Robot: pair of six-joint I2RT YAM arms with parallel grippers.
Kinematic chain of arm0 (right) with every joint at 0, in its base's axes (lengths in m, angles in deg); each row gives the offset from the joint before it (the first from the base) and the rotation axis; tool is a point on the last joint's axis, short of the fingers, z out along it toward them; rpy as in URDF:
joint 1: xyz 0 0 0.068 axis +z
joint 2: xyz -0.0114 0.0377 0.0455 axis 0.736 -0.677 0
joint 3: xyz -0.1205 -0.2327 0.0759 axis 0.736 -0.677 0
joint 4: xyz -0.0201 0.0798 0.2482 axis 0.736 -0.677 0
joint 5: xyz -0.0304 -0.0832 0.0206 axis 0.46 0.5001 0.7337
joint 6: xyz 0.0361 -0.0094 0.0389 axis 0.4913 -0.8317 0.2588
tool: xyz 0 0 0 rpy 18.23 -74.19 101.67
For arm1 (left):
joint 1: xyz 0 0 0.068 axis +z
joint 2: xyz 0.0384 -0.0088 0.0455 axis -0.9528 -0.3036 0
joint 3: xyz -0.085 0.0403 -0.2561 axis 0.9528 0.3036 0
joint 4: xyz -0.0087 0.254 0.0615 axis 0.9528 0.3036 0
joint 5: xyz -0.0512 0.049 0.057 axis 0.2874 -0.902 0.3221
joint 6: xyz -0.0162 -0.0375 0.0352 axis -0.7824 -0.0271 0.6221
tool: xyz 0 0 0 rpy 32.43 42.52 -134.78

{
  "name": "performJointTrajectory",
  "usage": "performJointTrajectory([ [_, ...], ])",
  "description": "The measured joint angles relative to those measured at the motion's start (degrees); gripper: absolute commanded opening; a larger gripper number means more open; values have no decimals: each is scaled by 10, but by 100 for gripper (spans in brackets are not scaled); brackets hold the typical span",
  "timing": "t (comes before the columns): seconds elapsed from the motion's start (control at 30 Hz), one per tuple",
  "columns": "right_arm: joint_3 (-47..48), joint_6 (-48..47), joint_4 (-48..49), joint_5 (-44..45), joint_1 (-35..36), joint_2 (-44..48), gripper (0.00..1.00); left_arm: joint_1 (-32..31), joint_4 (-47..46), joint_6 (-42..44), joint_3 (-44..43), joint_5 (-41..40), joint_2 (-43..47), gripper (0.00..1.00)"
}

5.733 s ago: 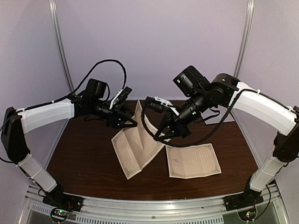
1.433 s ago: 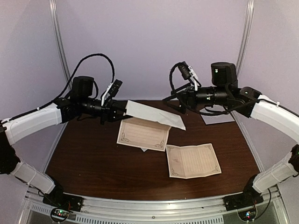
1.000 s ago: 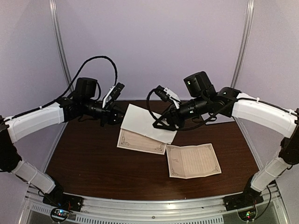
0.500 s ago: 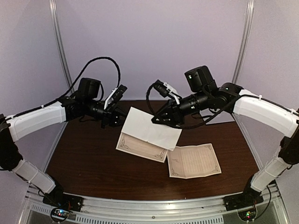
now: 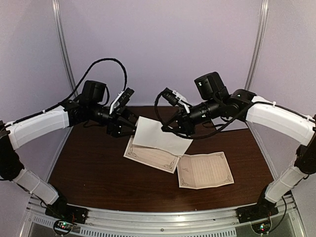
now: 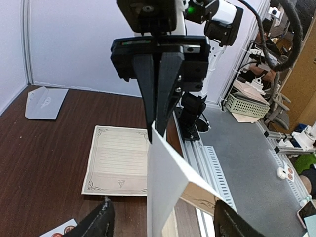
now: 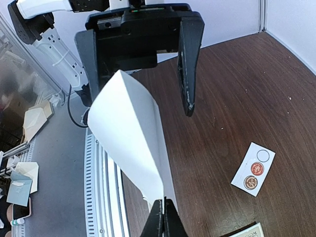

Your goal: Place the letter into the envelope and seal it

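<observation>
Envelope (image 6: 47, 102), pale grey with a pointed flap, lies flat on the dark brown tabletop (image 5: 89, 168) at the far right corner. It is close to the wall and well apart from both arms. From where I stand, the letter (image 5: 158, 136) is up in the air between the two arms. It is folded, so the plain white back faces upward and a panel with an ornamental border hangs below. I cannot tell if this lower edge touches the tabletop. The right claw (image 7: 162, 207) has its fingers pressed together on one edge of the letter. The left claw (image 5: 133, 126) has its fingers wide apart. The opposite edge of the sheet stands between them, and they are not clamped on it. A second sheet (image 5: 205, 169) lies open on the tabletop, just beside the hanging panel. It has the same curled border and ruled lines, and I can read no words on it. On the tabletop below the letter there is a small white strip (image 7: 254, 169) with two round stickers, reddish and brown. Their marks are too small to read.
</observation>
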Motion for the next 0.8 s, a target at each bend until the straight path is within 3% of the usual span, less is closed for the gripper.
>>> performJointTrajectory([
  [0.2,-5,2,0,15,0,5,0,35,7,4,-2,-3,40,96],
  [0.37,-5,6,0,14,0,5,0,50,-37,-18,2,22,65,98],
  [0.6,-5,8,0,12,10,3,0,42,-56,-40,7,13,35,98],
  [0.7,-5,8,0,12,11,1,0,28,-57,-45,12,3,23,93],
  [0.8,-5,8,0,12,13,-5,0,14,-59,-49,12,1,14,71],
])
